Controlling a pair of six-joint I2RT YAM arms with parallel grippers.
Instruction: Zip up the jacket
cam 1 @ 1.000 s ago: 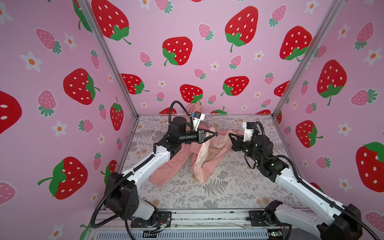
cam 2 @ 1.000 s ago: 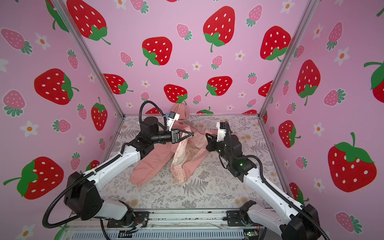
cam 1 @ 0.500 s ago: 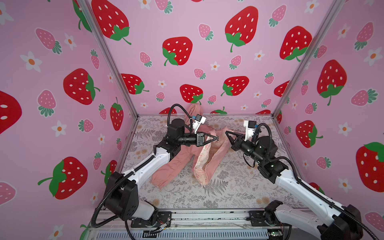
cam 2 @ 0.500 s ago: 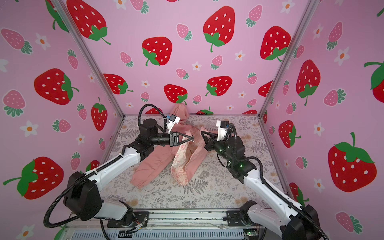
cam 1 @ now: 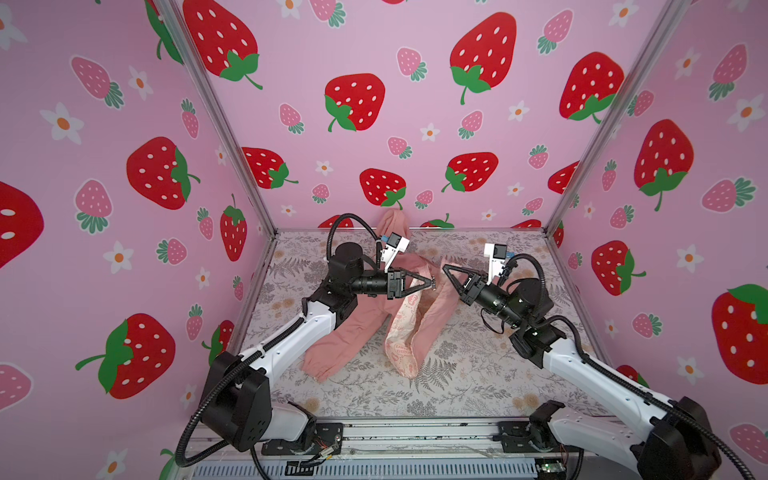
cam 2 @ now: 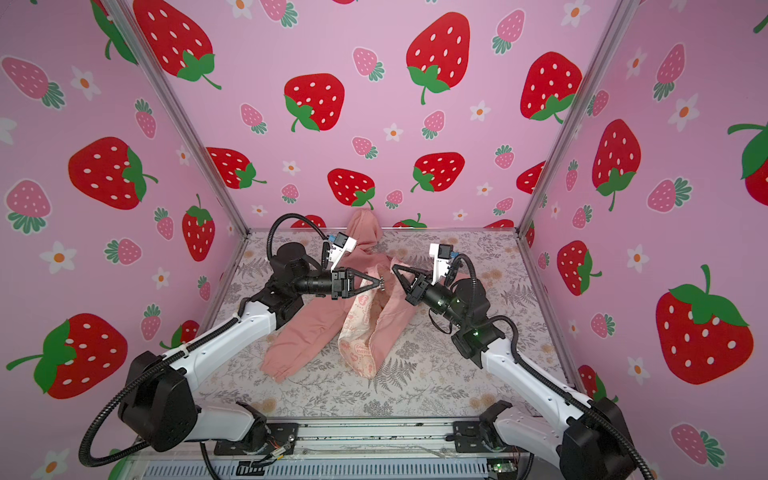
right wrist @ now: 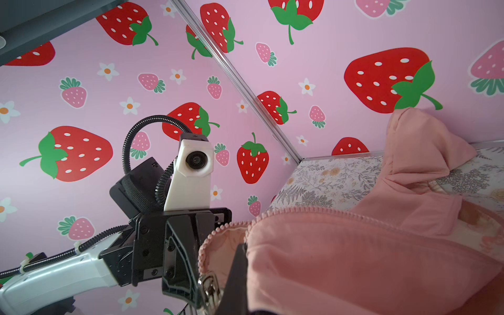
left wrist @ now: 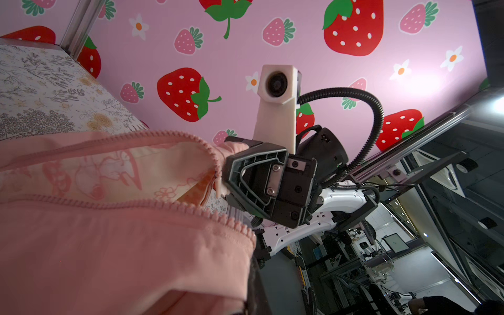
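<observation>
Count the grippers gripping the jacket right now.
2. The left gripper is shut on the jacket front edge beside the metal zipper pull. The right gripper, facing it, is shut on the opposite zipper edge. Neither is hidden.

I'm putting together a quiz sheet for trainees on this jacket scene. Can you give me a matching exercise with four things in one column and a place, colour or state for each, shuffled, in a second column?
Things:
1. hood
2. sleeve cuff
3. lining
4. left gripper

Descriptions:
a. cream with a pink print
b. shut on the zipper edge of the jacket
c. propped up against the back wall
d. gathered, lying on the table

Pairs: 1-c, 2-d, 3-a, 4-b
</observation>
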